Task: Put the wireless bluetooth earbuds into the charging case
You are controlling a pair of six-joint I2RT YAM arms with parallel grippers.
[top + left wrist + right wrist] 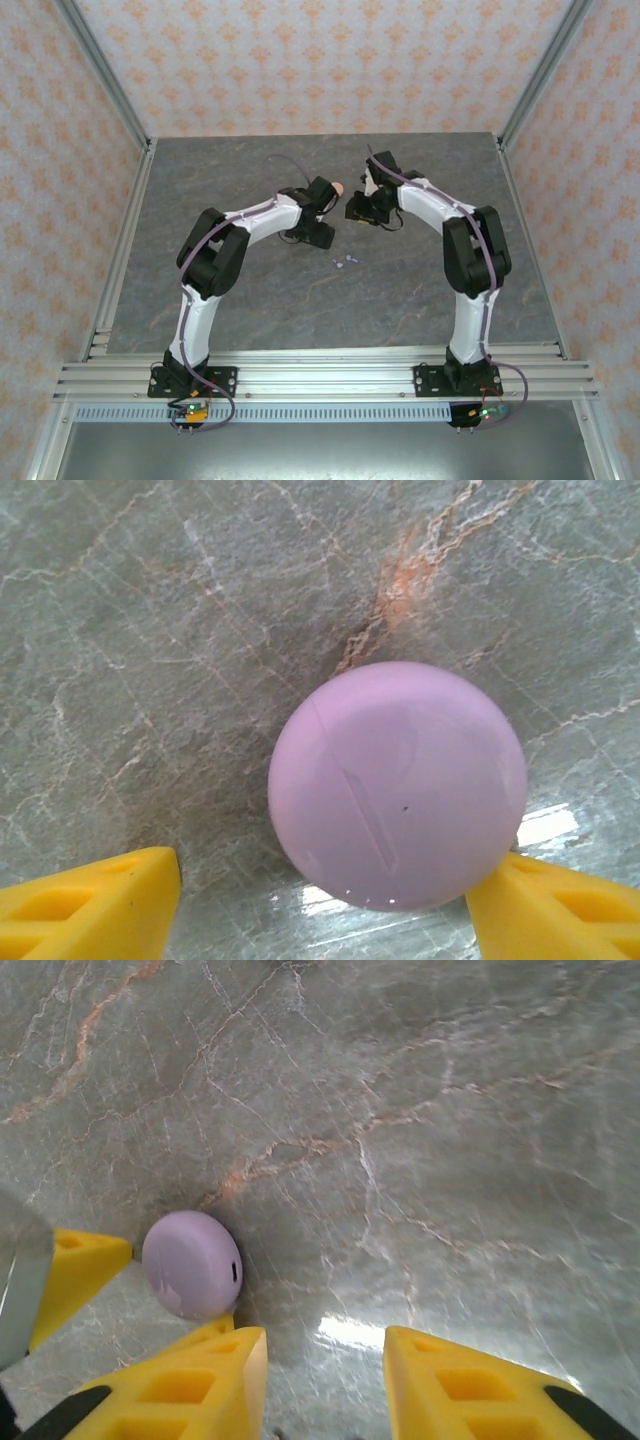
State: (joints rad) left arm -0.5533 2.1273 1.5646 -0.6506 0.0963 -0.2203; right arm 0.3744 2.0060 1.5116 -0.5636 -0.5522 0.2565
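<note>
Top external view, item one: light-purple earbuds (341, 262), tiny pieces lying loose on the grey marbled counter (400, 300). They sit roughly midway between the two arms and on the arm-base side of both pincers. They are too small here to tell their long axis.

Item two: purple charging case (398, 785), a round disc lying flat on the counter. Its lid appears closed, and a small dark slot shows on its side wall in the right wrist view.

Item three: left pincer (322, 905), fingers apart. The case lies between them, hard against the right-hand finger (550, 915) with a clear gap to the other, so it is bracketed but not clamped.

Item four: right pincer (325, 1360), fingers apart with bare counter between them. The case lies just beside its left fingertip, off to the left.

Item five: salmon-pink round piece (339, 186), just beyond the left wrist; its kind cannot be told.

Judgement: the earbuds lie well apart from the case, toward the bases. Neither arm is clearly nearer; the right pincer, being empty-handed, seems the likelier to fetch them.
</note>
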